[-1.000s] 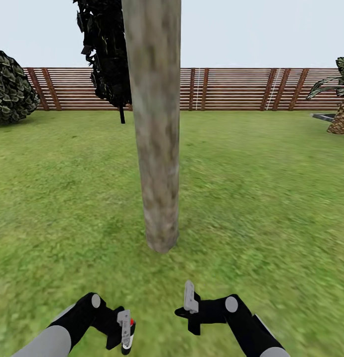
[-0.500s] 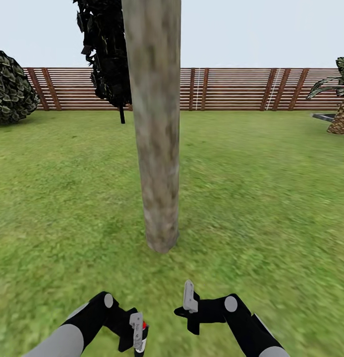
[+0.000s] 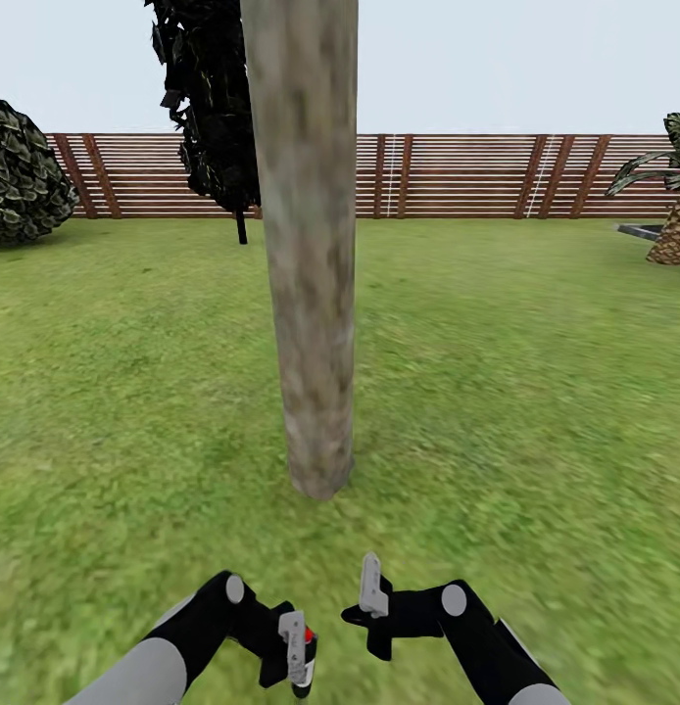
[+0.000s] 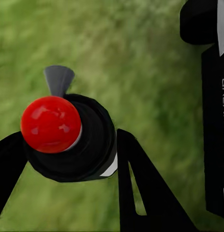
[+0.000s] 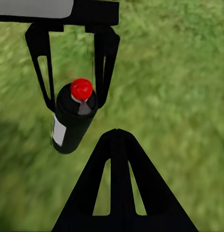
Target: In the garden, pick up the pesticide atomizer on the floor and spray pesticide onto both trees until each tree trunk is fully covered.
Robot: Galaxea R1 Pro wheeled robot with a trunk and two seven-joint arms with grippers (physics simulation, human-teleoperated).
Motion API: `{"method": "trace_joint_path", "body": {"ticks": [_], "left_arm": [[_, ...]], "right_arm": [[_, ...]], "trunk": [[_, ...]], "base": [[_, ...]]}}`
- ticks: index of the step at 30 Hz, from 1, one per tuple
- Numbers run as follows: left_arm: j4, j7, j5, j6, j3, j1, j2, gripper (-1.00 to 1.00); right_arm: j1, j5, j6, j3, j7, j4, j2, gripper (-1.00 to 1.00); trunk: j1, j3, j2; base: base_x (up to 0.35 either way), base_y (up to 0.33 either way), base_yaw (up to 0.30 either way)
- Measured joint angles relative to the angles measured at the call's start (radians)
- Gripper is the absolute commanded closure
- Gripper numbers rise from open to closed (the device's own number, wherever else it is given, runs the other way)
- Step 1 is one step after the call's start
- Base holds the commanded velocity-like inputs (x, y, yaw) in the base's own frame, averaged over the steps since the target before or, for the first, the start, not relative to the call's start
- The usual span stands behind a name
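**A:** Why do we carry the pesticide atomizer [image 3: 307,654] so low, down in front of the tree trunk [image 3: 308,245]?

**B:** Our left gripper [image 3: 299,658] is clamped around its dark body, one finger on each side, as the right wrist view shows [image 5: 75,118]. The red knob [image 4: 51,123] sits on top and the small grey nozzle [image 4: 58,79] sticks out past it over the grass. We judge the hold is meant to keep the bottle steady while we bring the nozzle round toward the trunk.

**A:** And our right gripper [image 3: 370,587]?

**B:** It carries nothing and stands just beside the bottle, on the near side of the trunk. Its fingers are closed.

**A:** What else is around the trunk?

**B:** Open lawn [image 3: 536,392] on every side. Well behind it runs the slatted fence [image 3: 458,176]; a thin black-leaved tree [image 3: 208,108] stands behind and left of it, a round shrub [image 3: 22,176] far left, a short palm [image 3: 673,215] far right.

**A:** Anything in our way?

**B:** Nothing lies between us and the trunk. Our own right arm, close to the bottle, is the only thing we might brush when we lift.
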Motion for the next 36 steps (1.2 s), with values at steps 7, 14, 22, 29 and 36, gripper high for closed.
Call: {"method": "trace_joint_path", "body": {"ticks": [7, 14, 22, 29, 36], "left_arm": [[-0.027, 0.002, 0.008, 0.0, 0.0, 0.0, -0.004, 1.0], [-0.055, -0.002, 0.012, -0.014, 0.001, 0.001, -0.005, 1.0], [-0.063, 0.0, 0.013, -0.021, 0.002, 0.001, -0.016, 1.0], [-0.07, 0.0, 0.015, -0.021, 0.003, 0.0, -0.017, 1.0], [-0.07, -0.004, 0.015, -0.023, 0.004, 0.002, -0.026, 1.0]], "right_arm": [[0.0, -0.001, 0.0, 0.0, 0.0, 0.001, 0.004, 1.0], [0.0, 0.0, 0.0, 0.0, -0.001, 0.001, 0.004, 1.0], [0.0, -0.001, 0.0, 0.0, -0.001, 0.002, 0.004, 1.0], [0.0, -0.001, 0.0, 0.0, -0.001, 0.001, 0.004, 1.0], [0.0, 0.0, 0.0, 0.0, -0.001, 0.0, 0.004, 1.0]], "trunk": [[0.0, 0.0, 0.0], [0.0, 0.0, 0.0], [0.0, 0.0, 0.0], [0.0, 0.0, 0.0], [0.0, 0.0, 0.0]], "base": [[0.0, 0.0, 0.0], [0.0, 0.0, 0.0], [0.0, 0.0, 0.0], [0.0, 0.0, 0.0], [0.0, 0.0, 0.0]]}}
